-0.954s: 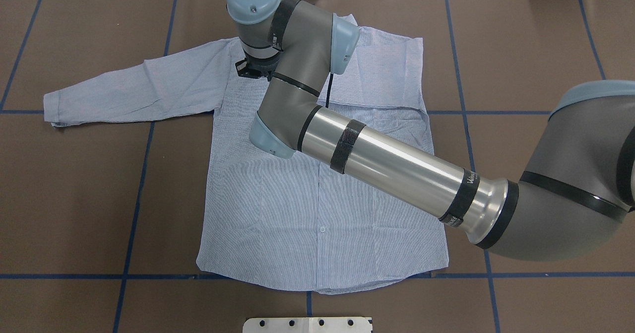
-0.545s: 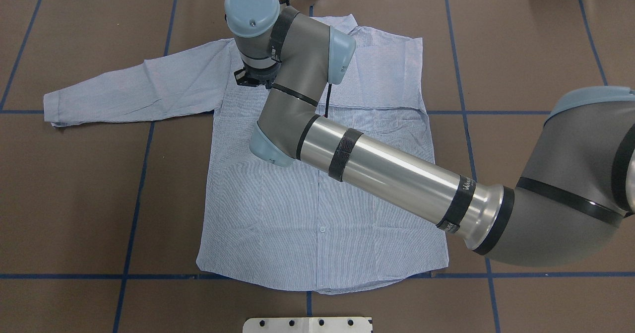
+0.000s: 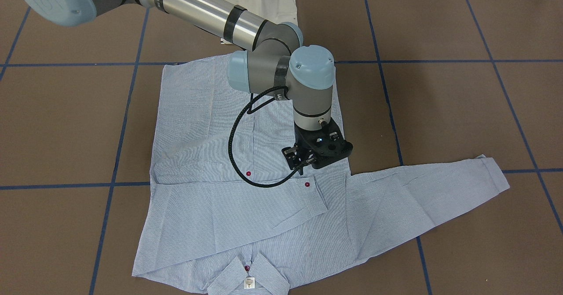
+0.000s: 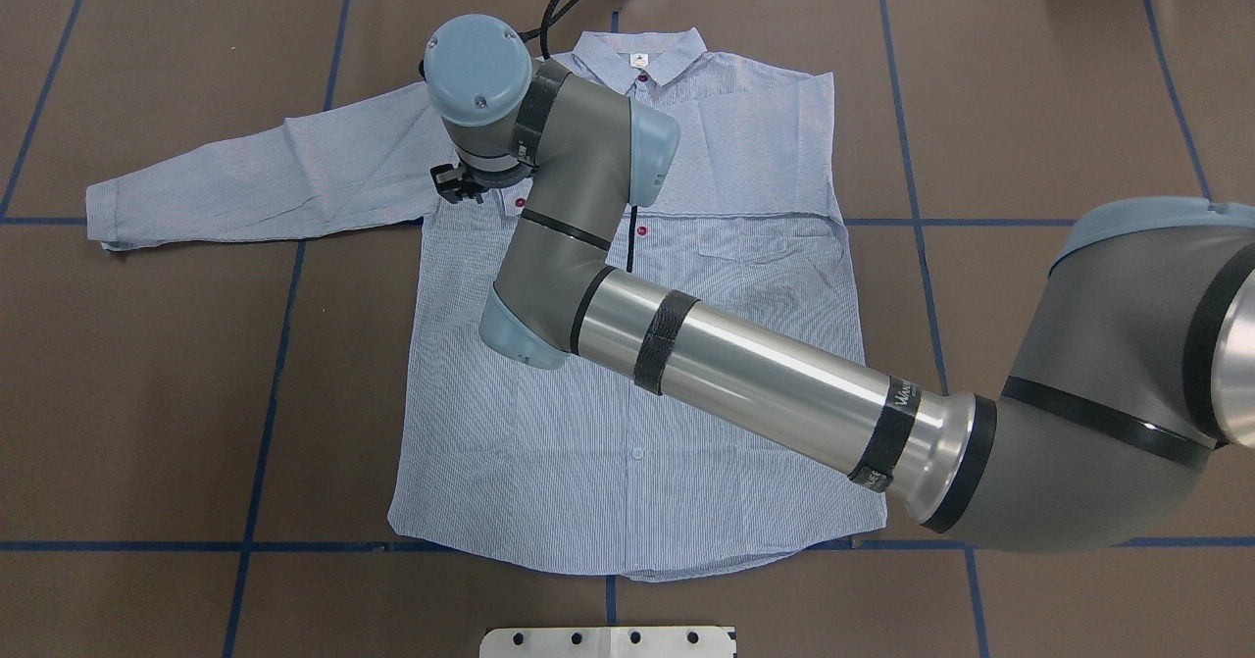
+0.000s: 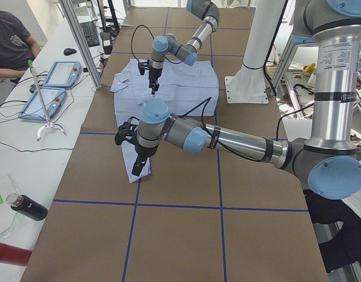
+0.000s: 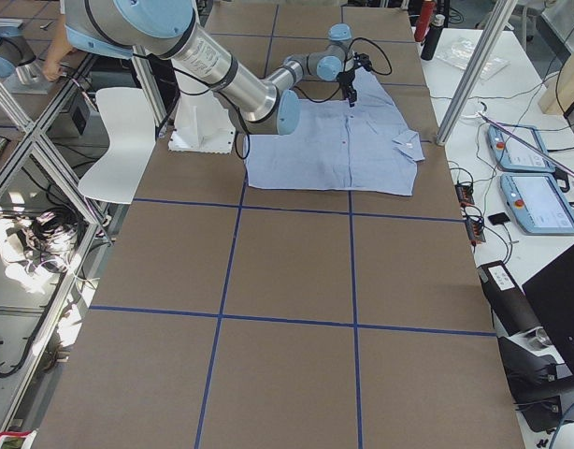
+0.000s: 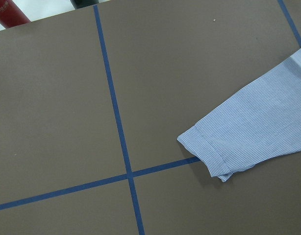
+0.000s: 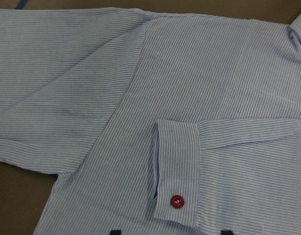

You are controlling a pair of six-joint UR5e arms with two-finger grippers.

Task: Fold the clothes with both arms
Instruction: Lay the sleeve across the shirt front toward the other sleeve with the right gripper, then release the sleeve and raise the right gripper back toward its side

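The striped shirt [image 4: 627, 423] lies flat, front up, collar [image 4: 642, 50] at the far edge with its white label [image 3: 249, 282]. One sleeve is folded across the chest, and its cuff [image 8: 177, 171] with a dark red button lies flat. The other sleeve [image 4: 245, 177] stretches out sideways to its cuff [image 7: 209, 152]. My right gripper [image 4: 456, 187] hovers over the cuff of the folded sleeve, open and empty; its fingertips [image 8: 116, 231] show wide apart. My left gripper [image 5: 130, 138] hangs over the outstretched cuff; I cannot tell whether it is open or shut.
Brown table cover with blue tape grid lines [image 4: 265, 403]. A white base plate [image 4: 608, 640] is at the near edge. A side table with teach pendants [image 5: 51, 88] and bottles [image 5: 27, 208] runs along the far side, where a person [image 5: 10, 41] sits.
My right wrist and gripper have moved left and nearer to the robot across the shirt's shoulder, uncovering the collar. The shirt has not moved.
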